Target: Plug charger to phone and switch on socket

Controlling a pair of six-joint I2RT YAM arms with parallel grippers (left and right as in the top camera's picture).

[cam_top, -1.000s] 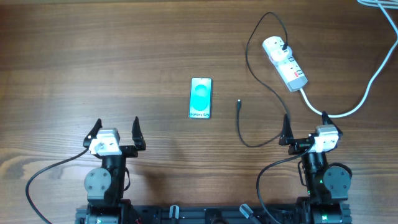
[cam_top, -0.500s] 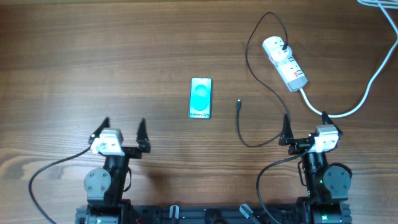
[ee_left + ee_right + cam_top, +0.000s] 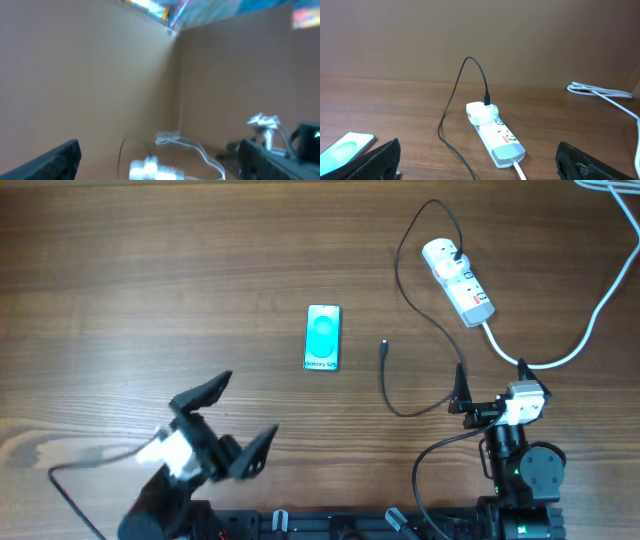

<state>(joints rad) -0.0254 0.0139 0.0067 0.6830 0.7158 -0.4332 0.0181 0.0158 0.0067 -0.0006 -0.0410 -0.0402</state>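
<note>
The phone point(image 3: 322, 338), cyan screen up, lies flat in the middle of the table, and its corner shows in the right wrist view point(image 3: 345, 150). The charger's thin black cable point(image 3: 398, 270) runs from a white adapter on the socket point(image 3: 458, 280) and loops down; its plug tip point(image 3: 384, 348) lies free, right of the phone. The socket shows plainly in the right wrist view point(image 3: 495, 136) and blurred in the left wrist view point(image 3: 155, 170). My left gripper point(image 3: 230, 423) is open and empty, turned diagonally at the front left. My right gripper point(image 3: 490, 380) is open and empty, in front of the socket.
A thick white cord point(image 3: 590, 320) leaves the socket's near end and curves off the far right corner. A brown wall point(image 3: 480, 40) stands behind the table. Both arm bases and their black cables sit along the front edge point(image 3: 320, 525).
My left arm has swung and twisted to the right, its fingers now lying diagonally and blurred by motion. The right arm, phone, charger and socket have not moved.
</note>
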